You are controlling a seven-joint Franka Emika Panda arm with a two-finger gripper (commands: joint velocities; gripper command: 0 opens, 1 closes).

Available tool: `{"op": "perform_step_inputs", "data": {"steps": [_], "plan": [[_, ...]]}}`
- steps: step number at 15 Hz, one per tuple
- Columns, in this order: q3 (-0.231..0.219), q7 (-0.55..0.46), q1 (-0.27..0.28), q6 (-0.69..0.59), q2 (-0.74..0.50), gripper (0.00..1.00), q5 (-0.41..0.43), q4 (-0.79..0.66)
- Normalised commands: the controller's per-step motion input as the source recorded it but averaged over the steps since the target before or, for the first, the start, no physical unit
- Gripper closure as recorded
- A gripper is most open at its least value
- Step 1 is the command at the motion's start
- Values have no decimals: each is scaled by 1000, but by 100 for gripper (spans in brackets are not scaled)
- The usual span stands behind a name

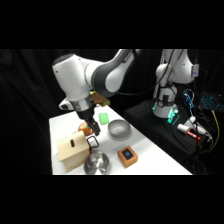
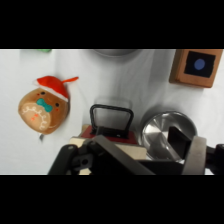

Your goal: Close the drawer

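Observation:
The drawer [image 1: 89,145] sits in the right face of a pale wooden box [image 1: 71,150] at the table's front left. Its reddish front [image 2: 107,132] and dark wire loop handle [image 2: 111,117] show in the middle of the wrist view, the handle sticking out over the table. How far the drawer is out of the box I cannot tell. My gripper [image 1: 93,131] hangs just above the handle and the box's right edge. In the wrist view the gripper [image 2: 131,156] is open, nothing held, and its black linkage covers the box top.
A shiny metal bowl [image 1: 96,163] [image 2: 165,134] stands right beside the drawer front. An orange-brown block with a black patch and a blue dot on top [image 1: 128,156] [image 2: 197,66] and a grey bowl [image 1: 119,129] lie further right. A gingerbread toy [image 2: 44,107] and a green block [image 1: 103,118] lie behind.

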Motion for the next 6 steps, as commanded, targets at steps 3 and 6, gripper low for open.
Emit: {"op": "perform_step_inputs", "data": {"steps": [3,6], "plan": [[-10,126,23,-265,-526,0,-56,-252],[-5,123,3,-93,-408,0,-35,-244]]}}
